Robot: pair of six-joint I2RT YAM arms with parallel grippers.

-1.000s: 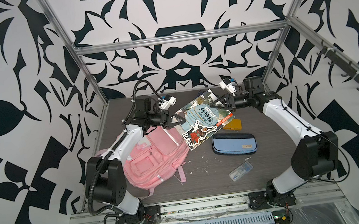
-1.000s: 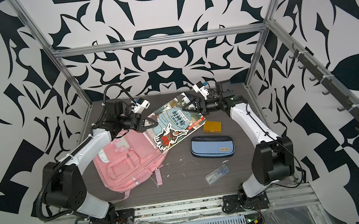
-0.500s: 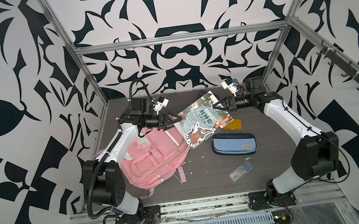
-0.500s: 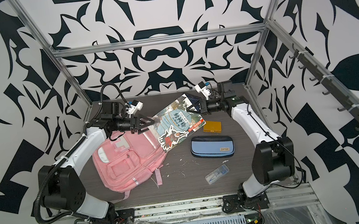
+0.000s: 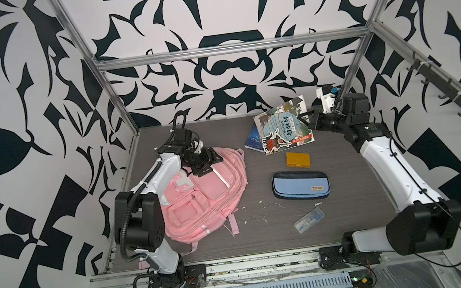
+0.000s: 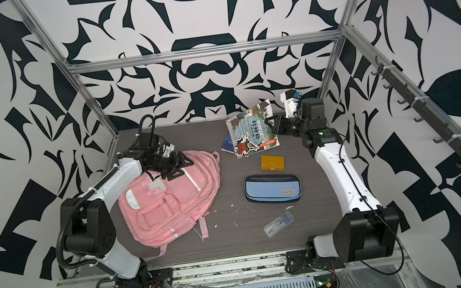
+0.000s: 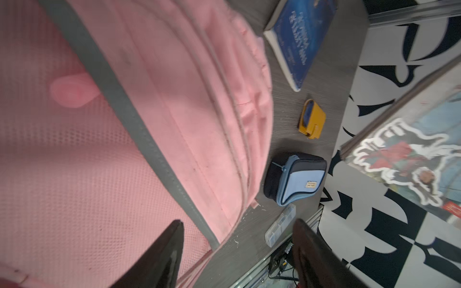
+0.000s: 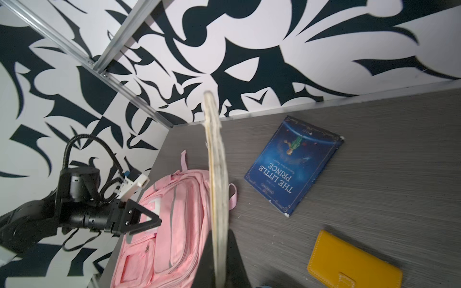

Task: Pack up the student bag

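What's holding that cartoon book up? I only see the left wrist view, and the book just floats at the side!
Observer: The right gripper is shut on the cartoon book by its edge, holding it up off the table.
Operator: What's the blue book called?
Observer: The right wrist view shows the cover clearly: the blue book says The Little Prince.
Operator: Where's my gripper on the bag?
Observer: The left gripper is open over the far end of the student bag.
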